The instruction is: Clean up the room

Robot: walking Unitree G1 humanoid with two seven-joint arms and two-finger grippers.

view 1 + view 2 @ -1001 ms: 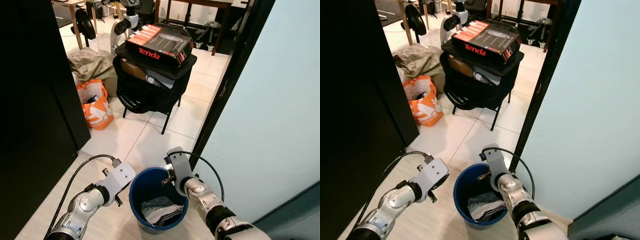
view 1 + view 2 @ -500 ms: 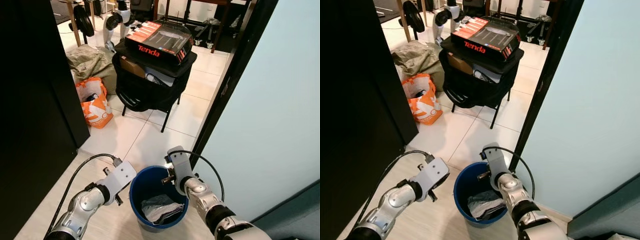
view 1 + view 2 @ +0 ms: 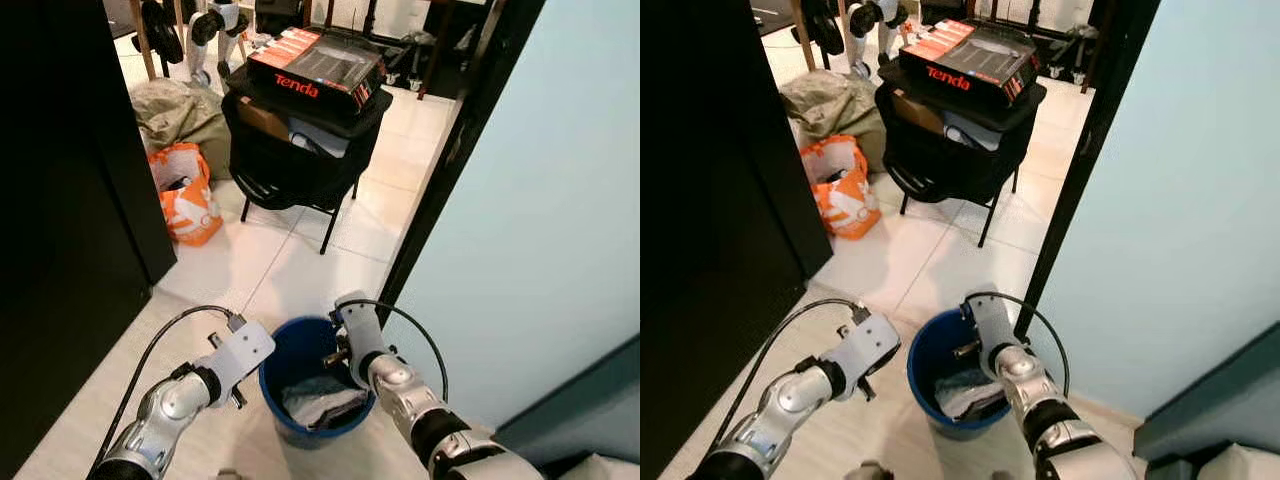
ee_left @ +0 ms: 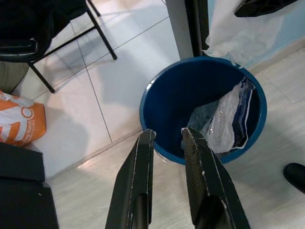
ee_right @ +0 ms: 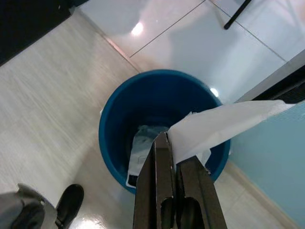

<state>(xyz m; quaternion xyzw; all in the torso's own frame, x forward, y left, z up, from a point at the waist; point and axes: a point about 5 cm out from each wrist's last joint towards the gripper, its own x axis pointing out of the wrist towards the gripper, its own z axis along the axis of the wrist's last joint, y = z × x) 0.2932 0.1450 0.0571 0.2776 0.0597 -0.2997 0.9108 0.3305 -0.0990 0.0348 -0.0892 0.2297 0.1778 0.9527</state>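
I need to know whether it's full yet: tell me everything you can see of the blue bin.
The blue bin is a round, open, plastic-looking bucket standing upright on the pale floor beside the dark door frame. It holds crumpled wrappers at the bottom, with room left. The right gripper holds a white sheet above it.

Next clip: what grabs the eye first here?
The blue bucket on the floor between both arms, crumpled packaging inside. Right pincer above it, shut on a white sheet; left pincer open near its rim. Farther off, a black chair carries a Tenda box.
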